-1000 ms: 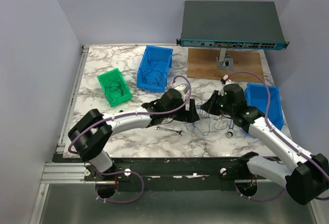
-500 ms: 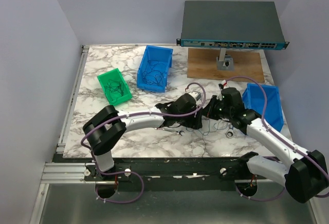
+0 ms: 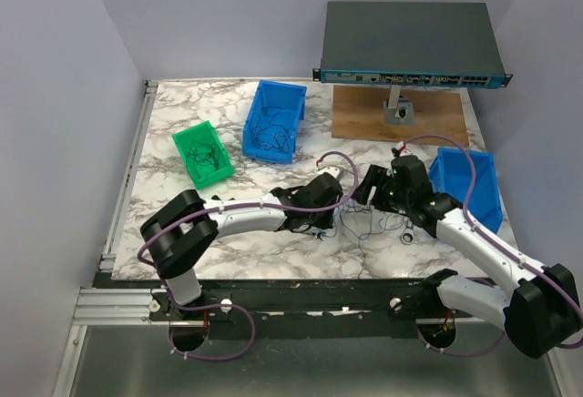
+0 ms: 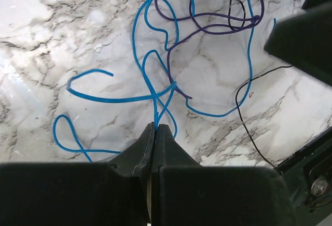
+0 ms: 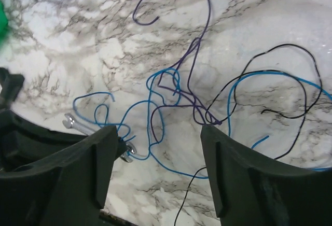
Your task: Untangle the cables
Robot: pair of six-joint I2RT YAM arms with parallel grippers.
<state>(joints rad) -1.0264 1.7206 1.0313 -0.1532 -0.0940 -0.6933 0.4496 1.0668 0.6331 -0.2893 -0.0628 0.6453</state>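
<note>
Cables [image 4: 155, 97]: left gripper [image 4: 156, 128] tight on a blue one (right gripper [image 5: 158, 130] wide).

No legible text in any view. The flat dark grey network switch [image 3: 405, 42] on its stand has a teal front strip with small pale marks by the ports, too tiny to read. Nothing else shows print, labels or numbers.
</note>
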